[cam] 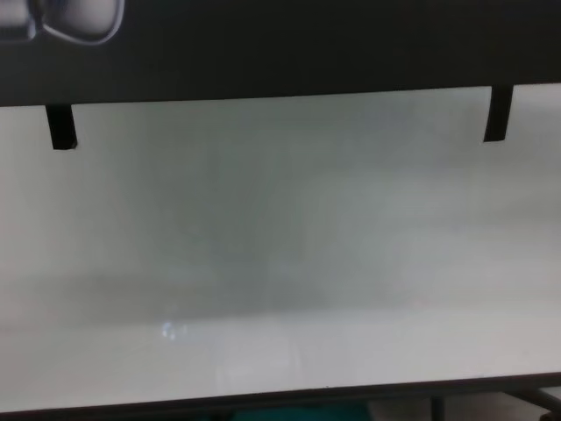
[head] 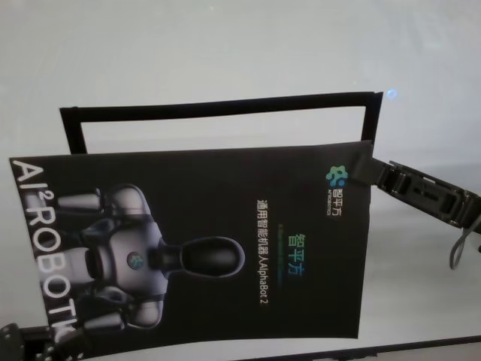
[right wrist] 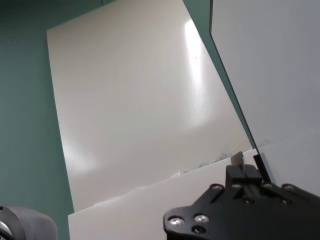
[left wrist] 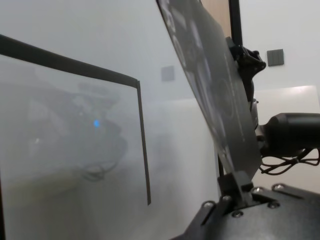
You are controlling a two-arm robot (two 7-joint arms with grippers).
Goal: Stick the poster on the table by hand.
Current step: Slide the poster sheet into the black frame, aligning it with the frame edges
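Observation:
The poster point(head: 225, 248) is a black glossy sheet with a grey-white robot picture and white letters, held above the white table point(head: 225, 45). My right gripper point(head: 370, 171) is shut on the poster's far right corner. The right wrist view shows that gripper point(right wrist: 245, 165) pinching the sheet's edge, with the poster's white back point(right wrist: 140, 100) beyond it. My left gripper point(left wrist: 239, 181) is clamped on the near left corner and only just shows in the head view point(head: 19, 338). In the chest view the poster point(cam: 307, 44) hangs across the top, over the table point(cam: 280, 246).
Narrow black strips point(head: 218, 107) mark a rectangular outline on the table behind the poster; two of their ends point(cam: 60, 127) point(cam: 497, 114) show below the sheet in the chest view. The table's dark near edge point(cam: 263, 399) runs along the bottom.

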